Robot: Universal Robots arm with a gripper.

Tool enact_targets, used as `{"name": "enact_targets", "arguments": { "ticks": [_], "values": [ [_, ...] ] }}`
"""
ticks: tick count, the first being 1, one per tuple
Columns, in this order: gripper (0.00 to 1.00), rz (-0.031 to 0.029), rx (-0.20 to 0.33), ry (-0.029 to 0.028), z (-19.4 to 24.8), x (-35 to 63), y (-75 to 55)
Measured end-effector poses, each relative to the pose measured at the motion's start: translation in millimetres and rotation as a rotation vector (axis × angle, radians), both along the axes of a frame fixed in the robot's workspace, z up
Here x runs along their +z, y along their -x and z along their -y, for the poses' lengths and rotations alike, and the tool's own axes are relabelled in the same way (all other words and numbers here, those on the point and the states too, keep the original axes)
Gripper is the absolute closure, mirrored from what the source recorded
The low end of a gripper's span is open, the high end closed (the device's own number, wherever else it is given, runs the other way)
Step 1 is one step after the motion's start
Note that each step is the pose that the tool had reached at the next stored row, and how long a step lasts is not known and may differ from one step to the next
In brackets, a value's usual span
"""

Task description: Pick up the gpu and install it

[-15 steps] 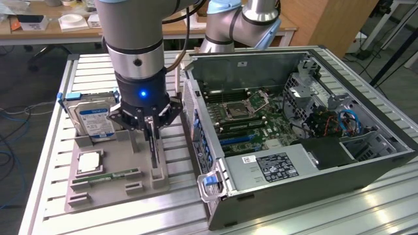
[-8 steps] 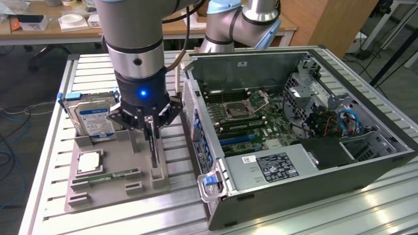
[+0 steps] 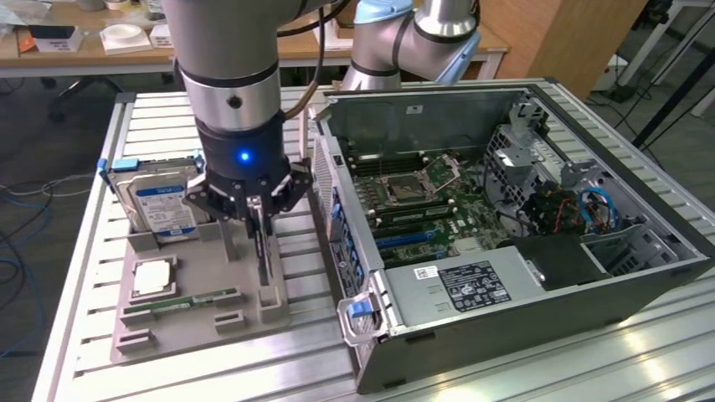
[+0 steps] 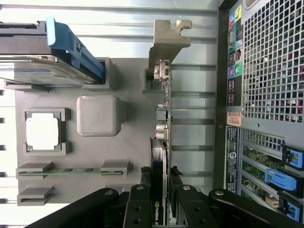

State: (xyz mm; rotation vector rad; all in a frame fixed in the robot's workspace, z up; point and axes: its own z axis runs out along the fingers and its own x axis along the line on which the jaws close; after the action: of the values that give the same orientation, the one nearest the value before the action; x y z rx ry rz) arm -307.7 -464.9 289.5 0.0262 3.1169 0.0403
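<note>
- Exterior view: the claw (image 3: 257, 203) sits left of centre in the frame, pinching the upper edge of the gpu (image 3: 263, 251); the card stands on edge with its lower end down at the grey tray (image 3: 190, 322); whether it is seated in its slot or just clear of it I cannot tell.
- Same view: a hard drive (image 3: 160, 203) stands upright in the tray toward the exterior view's left; the open computer case (image 3: 503, 209) takes the right half of the frame, its rear wall just beside the tray.
- Wrist view: the claw (image 4: 159, 202) has one of its fingers (image 4: 137, 204) on either face of the gpu (image 4: 164, 118); the silver bracket (image 4: 168, 38) is at the end far from the grip; the processor (image 4: 43, 133) and memory stick (image 4: 71, 169) lie in pockets well apart from the card.
- Risks, as I judge them: the grip is at one end of a thin card, so it may tilt or twist; the bracket could snag on the tray's post; the case wall is near enough to be clipped.
- Surface and room: the desk (image 3: 84, 209) is ribbed aluminium, shiny, with glare at lower right; a wooden desk (image 3: 67, 59) stands at upper left; cables (image 3: 17, 251) trail on the floor at the left edge.
</note>
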Motion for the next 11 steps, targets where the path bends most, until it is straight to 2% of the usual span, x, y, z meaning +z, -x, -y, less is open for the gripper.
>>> {"name": "enact_targets", "arguments": {
  "ticks": [11],
  "values": [
    [0.74,0.0001,0.000,-0.0001,0.0,6.4,0.0]
  ]
}}
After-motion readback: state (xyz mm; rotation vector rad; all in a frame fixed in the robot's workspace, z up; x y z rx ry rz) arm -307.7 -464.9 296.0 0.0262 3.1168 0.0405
